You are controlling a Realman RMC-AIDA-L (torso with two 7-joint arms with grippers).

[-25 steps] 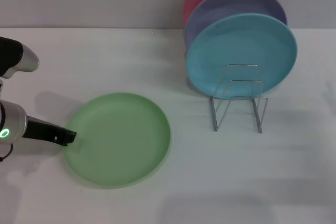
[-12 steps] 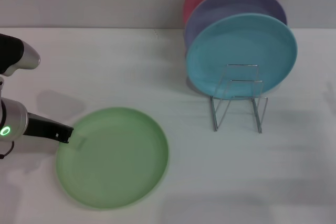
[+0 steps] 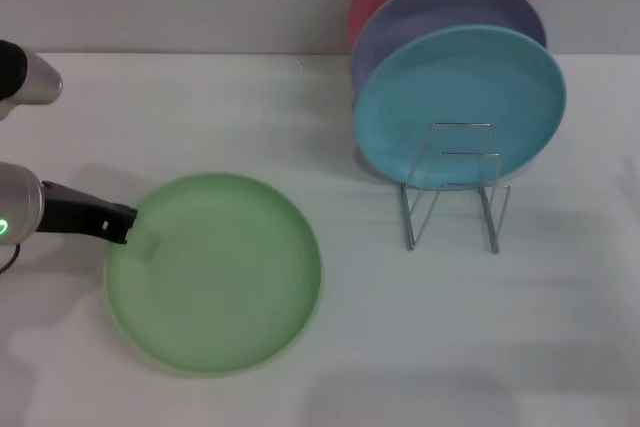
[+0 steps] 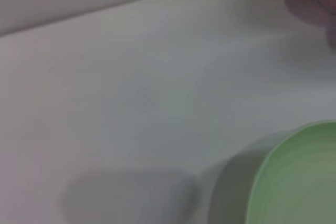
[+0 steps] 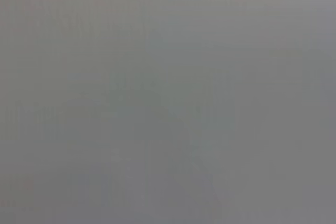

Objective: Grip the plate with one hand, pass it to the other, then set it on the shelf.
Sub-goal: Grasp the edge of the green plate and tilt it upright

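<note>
Now the left gripper [image 3: 128, 230] jaws pinch the plate [image 3: 215, 272] at its left rim.

The plate [image 3: 215, 274] lies at about 7 o'clock on the surface [image 3: 200, 117], with the left tool [image 3: 128, 227] touching its rim at 9 o'clock. The shelf [image 3: 455, 187] stands at 2 o'clock, well apart, with three plates [image 3: 460, 97] upright in it, one behind another.

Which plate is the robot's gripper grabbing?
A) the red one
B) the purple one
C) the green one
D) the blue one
C: the left gripper pinches the rim of the green plate, while the blue plate, purple and red plates stand apart in the rack.
</note>
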